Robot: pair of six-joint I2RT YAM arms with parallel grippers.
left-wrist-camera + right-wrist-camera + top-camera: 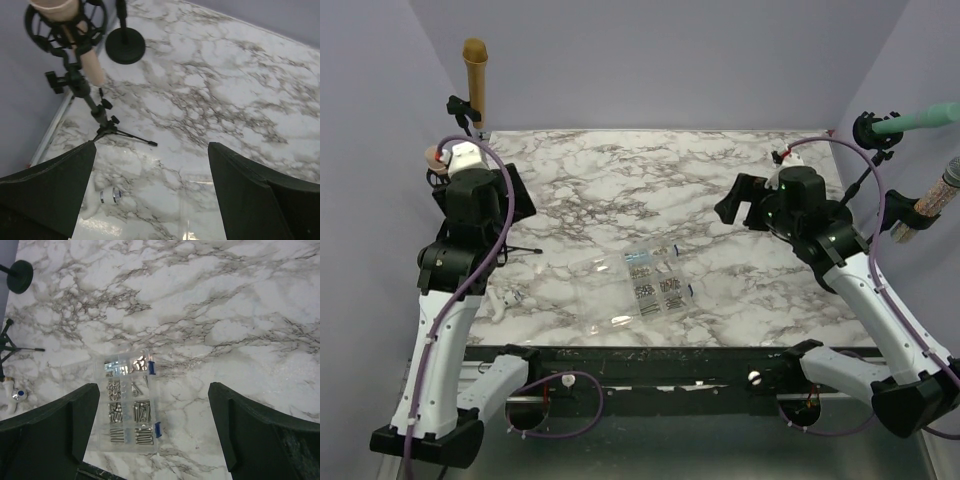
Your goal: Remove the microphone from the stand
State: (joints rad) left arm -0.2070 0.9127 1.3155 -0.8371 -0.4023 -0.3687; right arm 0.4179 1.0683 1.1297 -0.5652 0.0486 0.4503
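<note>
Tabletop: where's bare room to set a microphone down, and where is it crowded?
Widest bare marble: the far centre, between the round stand base and the right arm, behind the screw box. Crowded: left edge, with the tripod and a small white item; right edge, with the teal microphone on its stand.

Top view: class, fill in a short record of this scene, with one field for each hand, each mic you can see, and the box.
Left hand: open, holds nothing
Right hand: open, holds nothing
Pink mic: in its mount on the tripod, left edge
Tan mic: upright, far left corner
Green mic: on a stand, far right
Box: clear, screws inside, mid-table
</note>
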